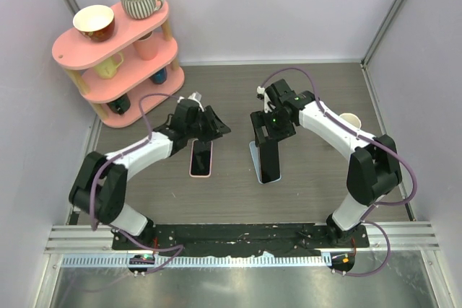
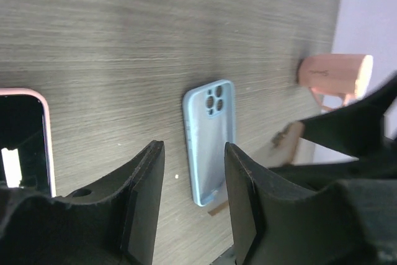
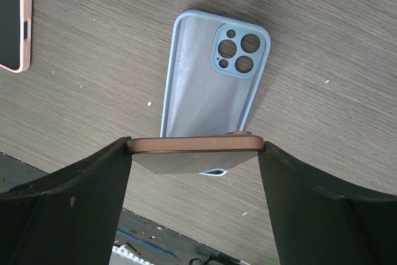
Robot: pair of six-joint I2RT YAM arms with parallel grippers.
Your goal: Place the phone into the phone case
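Two phones, one case. The right claw (image 3: 195, 148) is clamped on the edges of one phone (image 1: 271, 158), holding it over the pale blue case (image 3: 205, 85), which lies inside-up on the table (image 1: 231, 200). The left claw (image 1: 213, 126) is about half open and empty by a pink-edged phone (image 1: 201, 158) lying flat. Only the wrist views show the case's camera cut-out; from above, the held phone hides most of the case.
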